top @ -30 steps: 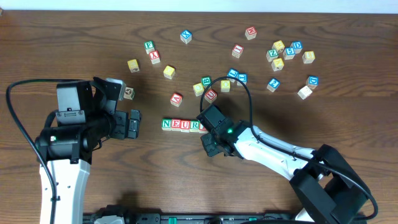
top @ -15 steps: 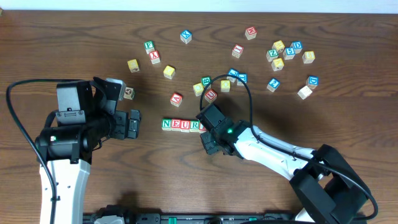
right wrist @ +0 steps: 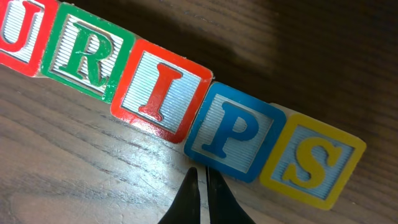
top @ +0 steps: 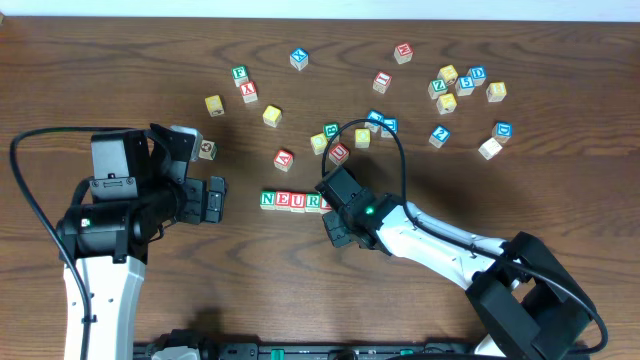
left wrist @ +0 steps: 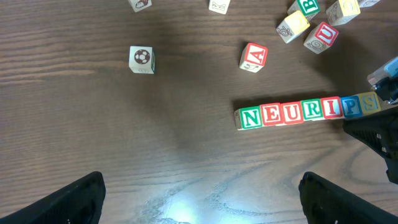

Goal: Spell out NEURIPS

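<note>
The NEURIPS cubes lie in one touching row (left wrist: pixel 311 110), reading N (left wrist: pixel 250 117) through S (left wrist: pixel 370 101). The right wrist view shows R (right wrist: pixel 87 56), I (right wrist: pixel 163 87), P (right wrist: pixel 235 132) and S (right wrist: pixel 314 158) up close. My right gripper (right wrist: pixel 201 171) is shut with nothing in it, its tips low at the near edge of the P cube. From overhead it (top: pixel 336 212) covers the row's right end, so only N to R (top: pixel 290 200) show. My left gripper (left wrist: pixel 199 205) stands open over bare wood, left of the row (top: pixel 215 198).
Loose lettered cubes are scattered behind the row: a red A (left wrist: pixel 254 57), a football cube (left wrist: pixel 142 59), a cluster near the row's right end (top: pixel 345 140) and another group at the back right (top: pixel 460 85). A black cable (top: pixel 398 150) arcs over the right arm.
</note>
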Available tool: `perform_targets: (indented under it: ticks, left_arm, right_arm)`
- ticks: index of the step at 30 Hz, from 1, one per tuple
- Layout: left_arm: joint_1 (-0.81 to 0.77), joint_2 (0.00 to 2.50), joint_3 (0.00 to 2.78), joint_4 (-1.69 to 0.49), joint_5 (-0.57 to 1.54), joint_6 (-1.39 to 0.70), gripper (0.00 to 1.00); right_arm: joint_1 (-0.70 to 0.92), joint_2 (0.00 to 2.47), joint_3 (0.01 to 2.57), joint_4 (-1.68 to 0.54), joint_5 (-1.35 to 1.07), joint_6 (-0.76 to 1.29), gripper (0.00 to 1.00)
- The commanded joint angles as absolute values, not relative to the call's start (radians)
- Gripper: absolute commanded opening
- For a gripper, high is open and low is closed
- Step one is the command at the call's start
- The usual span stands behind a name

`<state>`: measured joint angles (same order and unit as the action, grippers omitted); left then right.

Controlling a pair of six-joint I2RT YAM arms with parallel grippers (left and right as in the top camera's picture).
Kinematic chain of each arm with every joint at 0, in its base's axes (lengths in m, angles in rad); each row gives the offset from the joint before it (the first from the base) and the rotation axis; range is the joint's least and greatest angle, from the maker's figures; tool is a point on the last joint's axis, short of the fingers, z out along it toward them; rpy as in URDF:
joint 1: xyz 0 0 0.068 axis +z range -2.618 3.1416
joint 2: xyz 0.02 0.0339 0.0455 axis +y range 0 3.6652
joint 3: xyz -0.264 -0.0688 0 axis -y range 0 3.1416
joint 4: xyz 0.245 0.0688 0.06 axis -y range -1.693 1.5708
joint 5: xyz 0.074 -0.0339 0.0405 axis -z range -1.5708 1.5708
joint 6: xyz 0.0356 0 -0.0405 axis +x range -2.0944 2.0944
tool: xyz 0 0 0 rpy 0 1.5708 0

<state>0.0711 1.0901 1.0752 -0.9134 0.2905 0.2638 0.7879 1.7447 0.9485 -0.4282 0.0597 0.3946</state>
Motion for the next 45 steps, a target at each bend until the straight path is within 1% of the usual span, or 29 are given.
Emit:
perform_targets:
  ticks: [1,45]
  left_arm:
    - [0.076,1.084,1.095,-0.916,0.302,0.276,0.98]
    - [0.076,1.084,1.095,-0.916,0.302,0.276,0.98]
  right_arm:
    - [0.796,1.753,0.944,-0.426,0.077,0.411,0.01]
    - [0.796,1.753,0.944,-0.415,0.099,0.410,0.01]
